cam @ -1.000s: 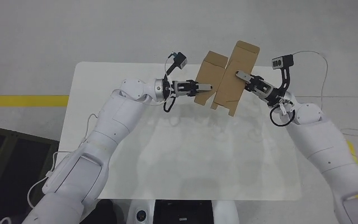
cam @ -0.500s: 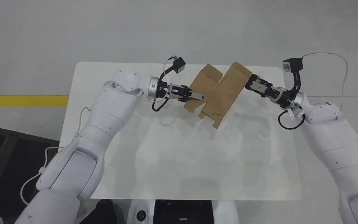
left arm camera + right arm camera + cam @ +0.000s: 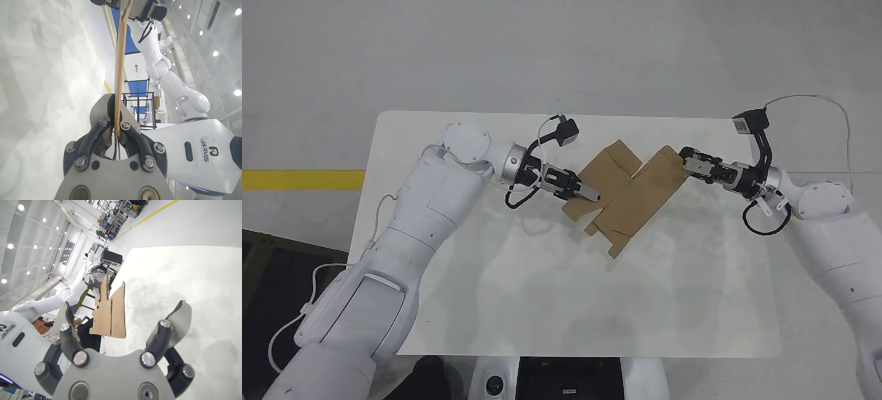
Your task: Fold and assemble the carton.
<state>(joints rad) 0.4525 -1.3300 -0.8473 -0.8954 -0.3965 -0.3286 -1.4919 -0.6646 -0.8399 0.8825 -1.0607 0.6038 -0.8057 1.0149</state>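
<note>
Diagonally toward far right, carton in tight left jaws; right jaws agape.

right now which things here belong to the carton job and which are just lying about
Job: carton; left gripper, shut on one end of it; right gripper, open near the other end.
Not the job: white table; yellow floor line.
</note>
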